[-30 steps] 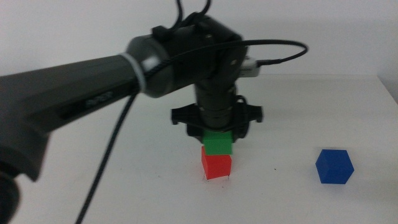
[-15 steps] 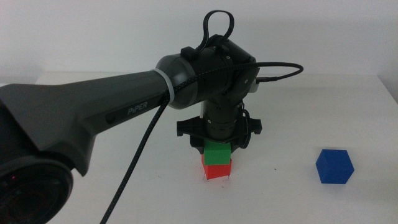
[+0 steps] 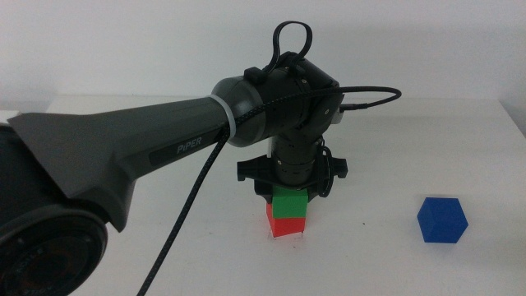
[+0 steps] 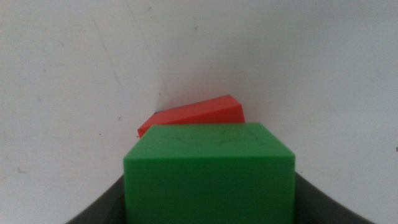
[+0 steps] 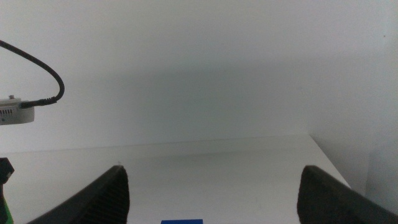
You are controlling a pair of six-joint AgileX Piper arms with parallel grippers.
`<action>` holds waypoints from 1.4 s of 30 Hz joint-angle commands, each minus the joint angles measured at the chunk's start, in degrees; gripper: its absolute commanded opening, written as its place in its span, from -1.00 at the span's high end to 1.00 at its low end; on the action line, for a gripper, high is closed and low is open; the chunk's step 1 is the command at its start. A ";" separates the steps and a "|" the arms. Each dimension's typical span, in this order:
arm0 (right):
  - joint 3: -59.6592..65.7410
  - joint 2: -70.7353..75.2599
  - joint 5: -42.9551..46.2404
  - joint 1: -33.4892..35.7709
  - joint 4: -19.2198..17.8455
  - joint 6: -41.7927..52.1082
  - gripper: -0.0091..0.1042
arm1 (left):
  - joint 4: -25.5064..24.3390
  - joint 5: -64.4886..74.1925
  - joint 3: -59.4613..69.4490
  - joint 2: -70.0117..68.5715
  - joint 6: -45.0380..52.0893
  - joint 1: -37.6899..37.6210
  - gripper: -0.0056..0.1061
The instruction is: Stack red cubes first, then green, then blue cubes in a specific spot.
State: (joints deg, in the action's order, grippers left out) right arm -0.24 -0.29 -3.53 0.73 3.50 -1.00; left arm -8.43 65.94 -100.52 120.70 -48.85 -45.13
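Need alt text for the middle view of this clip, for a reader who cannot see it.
The left claw reaches down from a dark arm and holds the green cube on top of the red cube on the white table. The blue cube sits alone off to the right, and the right arm is out of view.

Left hand (image 3: 289, 191) closed, lowered

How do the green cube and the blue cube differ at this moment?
The green cube sits on the red cube, held in the left end effector; the blue cube lies alone on the white table, untouched. Green is mid-table, blue farther right. Both look like plain matte cubes of equal size.
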 commanded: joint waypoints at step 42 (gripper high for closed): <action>0.24 0.29 0.42 -0.22 -0.43 0.66 -0.80 | 10.59 -8.35 35.33 -74.10 43.67 -0.04 -0.78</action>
State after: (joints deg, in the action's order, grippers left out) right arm -0.24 -0.29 -3.53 0.73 3.50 -1.00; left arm 1.58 58.26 -65.52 47.19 -5.59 -45.03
